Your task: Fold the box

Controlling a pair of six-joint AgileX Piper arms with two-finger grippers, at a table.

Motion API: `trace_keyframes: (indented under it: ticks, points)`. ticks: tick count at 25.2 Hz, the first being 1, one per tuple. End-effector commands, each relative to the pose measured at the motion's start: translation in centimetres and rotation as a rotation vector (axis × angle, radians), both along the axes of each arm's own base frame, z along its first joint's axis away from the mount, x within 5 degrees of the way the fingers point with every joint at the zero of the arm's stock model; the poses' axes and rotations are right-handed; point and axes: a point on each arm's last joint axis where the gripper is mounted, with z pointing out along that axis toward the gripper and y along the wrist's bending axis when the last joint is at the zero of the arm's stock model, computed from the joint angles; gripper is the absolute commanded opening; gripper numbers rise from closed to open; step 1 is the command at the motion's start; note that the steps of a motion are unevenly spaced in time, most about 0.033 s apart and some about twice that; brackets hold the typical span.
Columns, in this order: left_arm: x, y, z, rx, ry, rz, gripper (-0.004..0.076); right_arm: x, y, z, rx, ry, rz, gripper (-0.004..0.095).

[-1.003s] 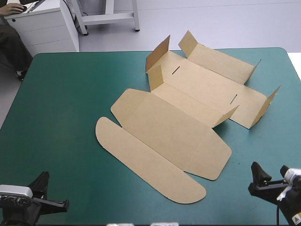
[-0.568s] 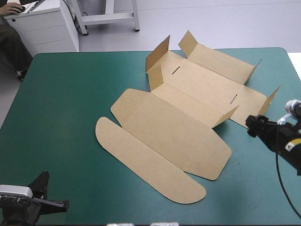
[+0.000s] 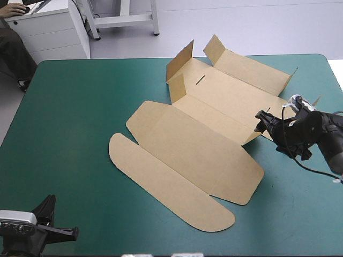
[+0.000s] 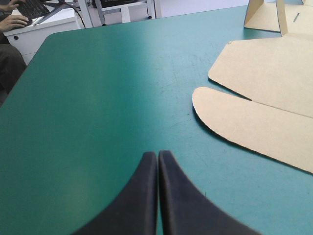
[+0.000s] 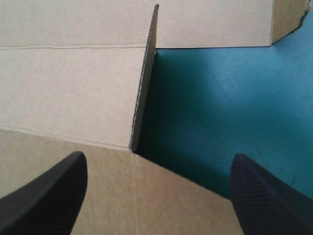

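The box (image 3: 203, 134) lies mostly flat in the middle of the surface (image 3: 80, 107), and the right end effector (image 3: 261, 122), spread wide over an upright corner flap (image 5: 144, 78), could crush it or shove the loose sheet sideways, since the left end effector (image 4: 157, 161), pressed together, sits far off bracing nothing.

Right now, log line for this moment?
box: mostly flat, some flaps up | right jaws: open, upright flap ahead | left jaws: shut, over teal-green cover
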Motion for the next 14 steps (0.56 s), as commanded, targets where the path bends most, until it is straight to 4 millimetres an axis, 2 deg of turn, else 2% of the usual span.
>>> trace_keyframes:
  ticks: [1,4,7,11,12,14]
  points:
    - [-0.3,0.0,1.2,-0.018,-0.113,0.001,-0.0010,2.1,0.0,0.7,0.027,-0.118,-0.043,0.0737]
    - [-0.3,0.0,1.2,-0.018,-0.113,0.001,-0.0010,4.0,0.0,-0.8,0.057,-0.137,-0.087,0.0737]
    - [-0.3,0.0,1.2,-0.018,-0.113,0.001,-0.0010,5.0,0.1,-2.4,0.087,-0.090,-0.104,0.0737]
    - [-0.3,0.0,1.2,-0.016,-0.113,0.001,-0.0010,5.4,0.3,-3.1,0.113,-0.067,-0.113,0.0725]
    - [-0.3,0.0,1.2,-0.016,-0.113,0.001,-0.0010,5.4,0.3,-3.1,0.117,-0.071,-0.116,0.0702]
    - [-0.3,0.0,1.2,-0.016,-0.113,0.001,-0.0010,5.5,0.3,-2.9,0.124,-0.080,-0.118,0.0578]
